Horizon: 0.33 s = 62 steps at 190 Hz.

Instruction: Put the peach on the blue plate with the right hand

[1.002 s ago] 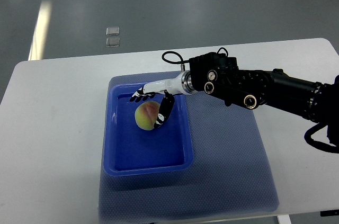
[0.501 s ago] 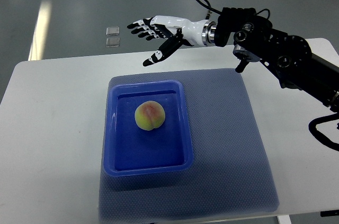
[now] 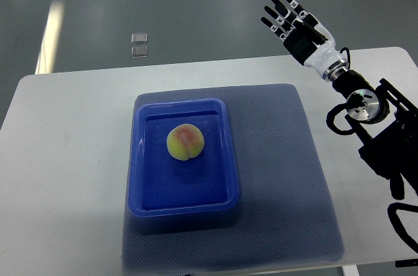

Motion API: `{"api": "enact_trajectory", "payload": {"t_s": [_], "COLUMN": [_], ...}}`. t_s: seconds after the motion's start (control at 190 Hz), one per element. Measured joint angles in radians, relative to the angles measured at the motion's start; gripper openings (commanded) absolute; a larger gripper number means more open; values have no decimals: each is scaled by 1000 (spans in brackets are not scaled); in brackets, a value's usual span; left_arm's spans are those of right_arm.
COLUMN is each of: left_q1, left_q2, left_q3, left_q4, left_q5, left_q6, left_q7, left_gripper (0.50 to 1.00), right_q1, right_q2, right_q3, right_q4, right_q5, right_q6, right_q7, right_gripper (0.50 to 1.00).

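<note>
A yellow-pink peach (image 3: 185, 142) lies inside the blue rectangular plate (image 3: 219, 184), a little toward its far end. Nothing touches it. My right hand (image 3: 290, 20) is raised high at the upper right, well away from the plate, with its black-tipped fingers (image 3: 275, 6) spread and nothing held. Its black forearm runs down along the right edge. The left arm does not show.
The plate rests on a blue-grey mat (image 3: 294, 178) on a white table (image 3: 65, 158). Two small pale squares (image 3: 138, 44) lie on the grey floor beyond the table's far edge.
My right hand let go of the peach in the plate, rose over the far edge, then swung away to the upper right. The peach stays where it was set.
</note>
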Motion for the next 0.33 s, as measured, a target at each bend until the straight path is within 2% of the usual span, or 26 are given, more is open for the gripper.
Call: {"api": "enact_trajectory", "payload": {"t_s": [0.121,0.327], "left_q1": [0,0], "left_q2": [0,0], "left_q3": [0,1], "left_q4": [0,0], "left_q5": [0,0], "left_q6": [0,0], "left_q7": [1,9], "left_gripper": [1000,1000], "right_q1": [-11,-12], "right_q2": [2,15], "right_q3": [3,5], "right_q4": [-63,-95], "right_q5": [39,91], "right_q6": [8,8], "right_q7": [43,61], "right_gripper": [930,930]}}
